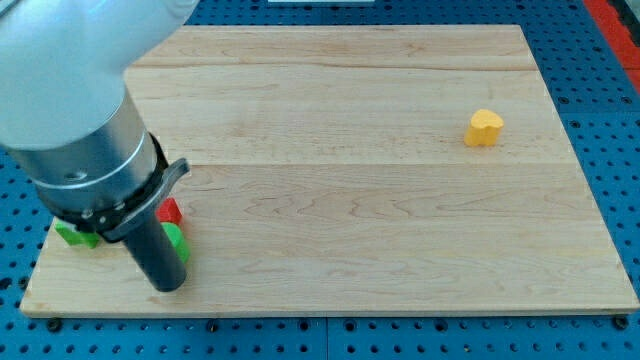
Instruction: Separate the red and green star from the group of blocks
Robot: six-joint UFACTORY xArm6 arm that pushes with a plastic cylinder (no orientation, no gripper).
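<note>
The arm's large grey body (85, 130) fills the view's upper left and hides most of the block group at the board's bottom left. A red block (169, 210) shows just right of the dark rod; its shape cannot be made out. A green block (177, 240) lies below the red one, touching the rod's right side. Another green piece (74, 236) pokes out at the rod's left. My tip (166, 284) rests on the board just below and left of the right-hand green block. Other blocks of the group are hidden by the arm.
A yellow block (484, 127) lies alone at the view's upper right. The wooden board (350, 200) rests on a blue perforated table (610, 120). The board's bottom edge runs close below my tip.
</note>
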